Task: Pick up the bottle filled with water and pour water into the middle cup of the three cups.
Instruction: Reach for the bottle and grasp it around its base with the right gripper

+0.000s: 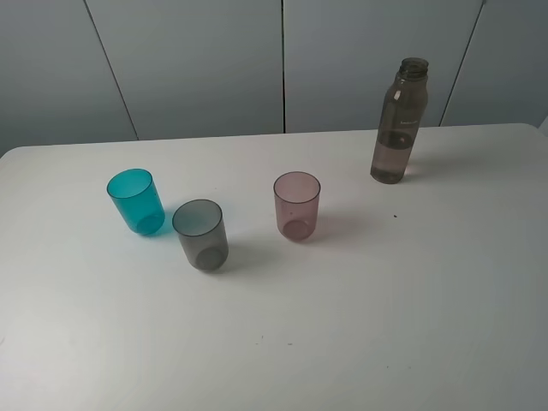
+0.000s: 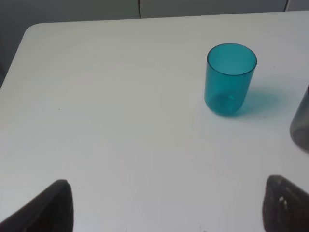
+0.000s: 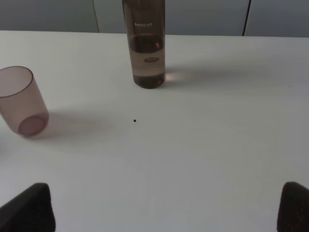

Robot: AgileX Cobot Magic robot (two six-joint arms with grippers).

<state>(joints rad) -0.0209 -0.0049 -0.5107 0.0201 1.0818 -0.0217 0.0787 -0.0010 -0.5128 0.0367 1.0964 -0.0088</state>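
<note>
Exterior high: white table (image 1: 385, 325), rounded far corners, grey wall panels (image 1: 197, 60) behind. Bottle (image 1: 399, 124) upright, uncapped, partly filled, toward table's 1 o'clock. Middle cup (image 1: 201, 235) upright toward 10 o'clock. Teal cup (image 1: 136, 202) just beside it at its 10 o'clock, pink cup (image 1: 297, 205) near at its 2 o'clock.

Right gripper (image 3: 161, 210): fingers spread wide, empty. Bottle well ahead at about 12 o'clock, dark speck (image 3: 134, 121) on table between.

Left gripper (image 2: 166, 208): fingers wide apart, empty, teal cup ahead, middle cup cut by view edge.
</note>
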